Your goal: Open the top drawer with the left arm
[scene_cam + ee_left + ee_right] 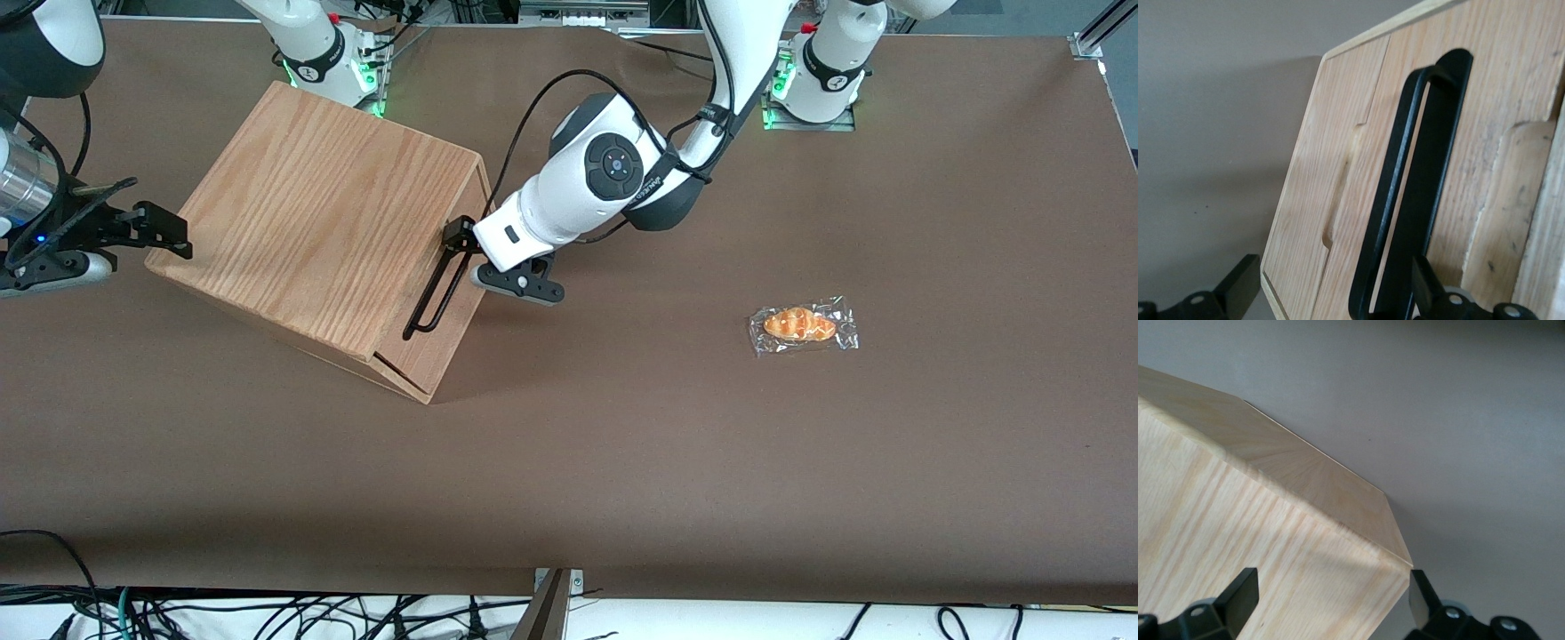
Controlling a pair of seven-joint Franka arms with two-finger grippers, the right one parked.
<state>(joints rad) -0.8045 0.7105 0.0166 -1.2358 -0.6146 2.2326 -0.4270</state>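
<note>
Drawer front [449, 311] left of centre in the front frame looks stiff, its rigid black bar handle [437, 293] the hold, tool [462, 253] fingers apart around its upper end.

The pincer [1331, 300] stands spread before the top drawer [1338, 200], one finger [1425, 283] perhaps touching its black handle [1411, 200].

Black handle [437, 289], light-wood top drawer [444, 329]
</note>
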